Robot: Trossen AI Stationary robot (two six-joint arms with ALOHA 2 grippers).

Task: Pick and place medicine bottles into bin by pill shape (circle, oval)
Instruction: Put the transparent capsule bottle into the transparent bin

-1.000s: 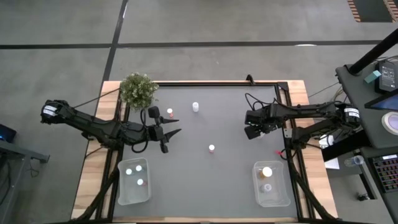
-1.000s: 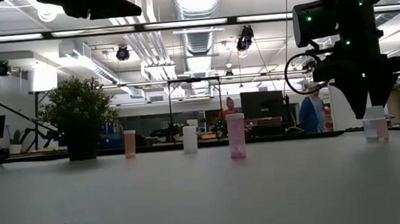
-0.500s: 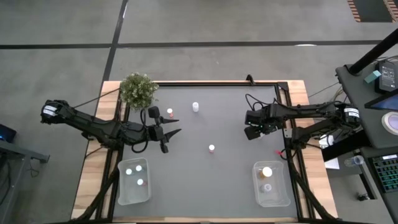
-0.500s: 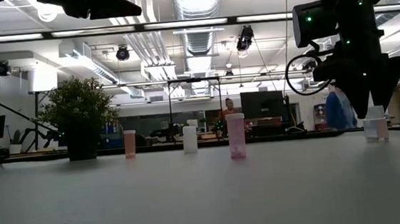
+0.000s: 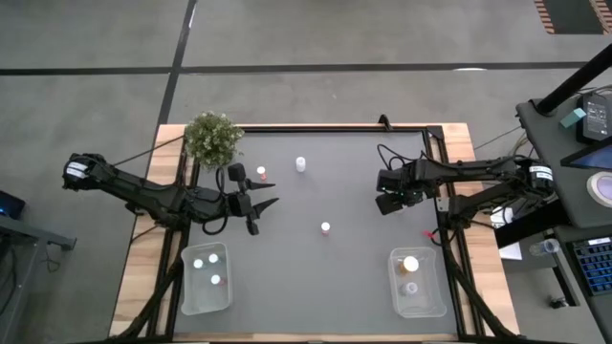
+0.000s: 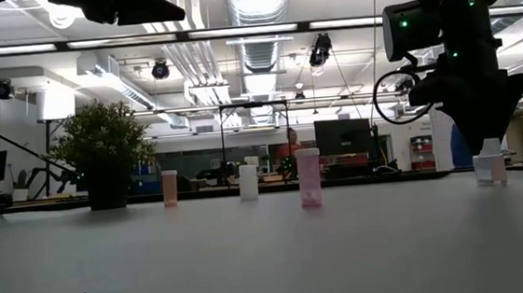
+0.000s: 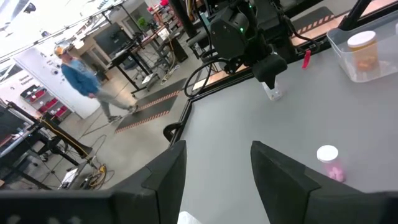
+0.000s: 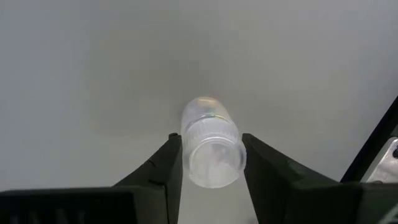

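My right gripper (image 5: 386, 199) stands at the table's right side, pointing down, shut on a small pale medicine bottle (image 8: 211, 146) with a white cap; the bottle also shows in the low view (image 6: 492, 168). My left gripper (image 5: 266, 199) is open and empty above the table's left half. Three more bottles stand upright on their bases on the mat: a pink one (image 5: 260, 174), a white one (image 5: 300, 164) and a pink one (image 5: 325, 227). The left bin (image 5: 187, 287) holds bottles. The right bin (image 5: 436, 287) holds an orange one (image 5: 410, 264). My right gripper pinches the bottle's white cap (image 8: 189, 155) between its two fingers, one finger (image 8: 166, 163) on each side. The fingers come from above, pointing down. The bottle stands upright with its base on the table (image 6: 492, 183).
A green potted plant (image 5: 212, 137) stands at the far left corner. A small red thing (image 7: 306, 58) lies by the right bin. Cables run along the table's right edge (image 5: 435, 191). A person in blue (image 7: 78, 73) walks in the room beyond the table.
Both arms have kept still. In the room behind the table a person in blue has walked across toward the right, behind my right gripper.
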